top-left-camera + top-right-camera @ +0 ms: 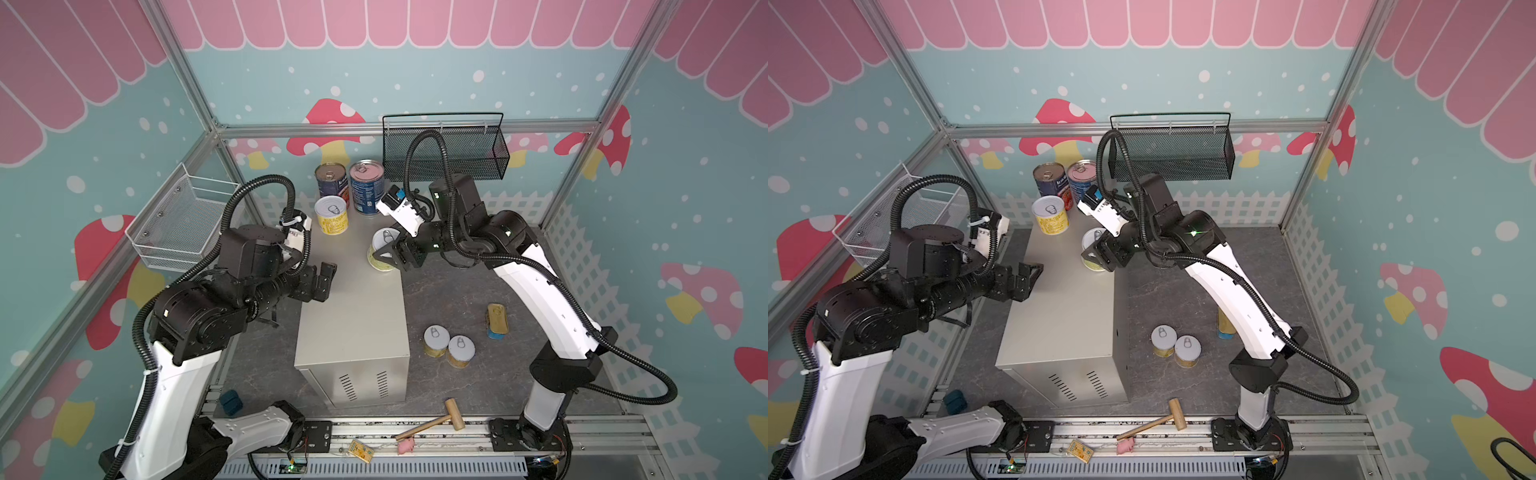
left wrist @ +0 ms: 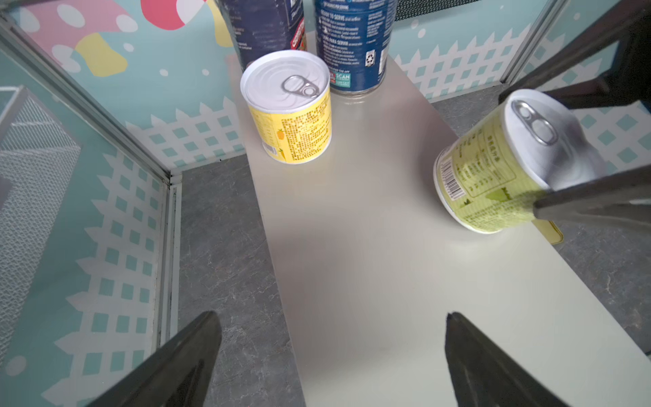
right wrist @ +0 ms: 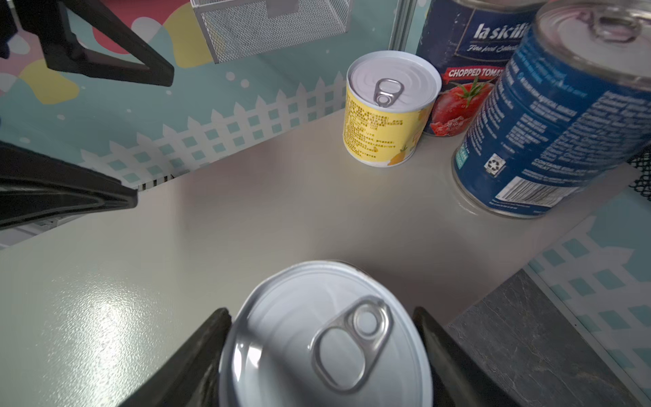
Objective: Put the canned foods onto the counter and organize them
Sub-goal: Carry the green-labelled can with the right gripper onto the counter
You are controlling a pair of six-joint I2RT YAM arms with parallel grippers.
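Item: short yellow-label can point(image 2: 493, 169), pull-tab lid.
Location: tilted at edge of counter point(image 1: 353, 324) on right arm's side; contact with top unclear.
Hold: right gripper point(image 3: 321, 317) pinches can's sides just below lid.
Handling, judged: rigid, fairly heavy, smooth wall; best gripped mid-wall.
Left gripper point(image 2: 331, 319): fingers spread, empty.

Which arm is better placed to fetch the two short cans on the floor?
Right, once its fingers set down the can they hold. Both short cans lie on the floor right of the counter, beside that arm. The left fingers are open, but the counter stands between them and the cans.
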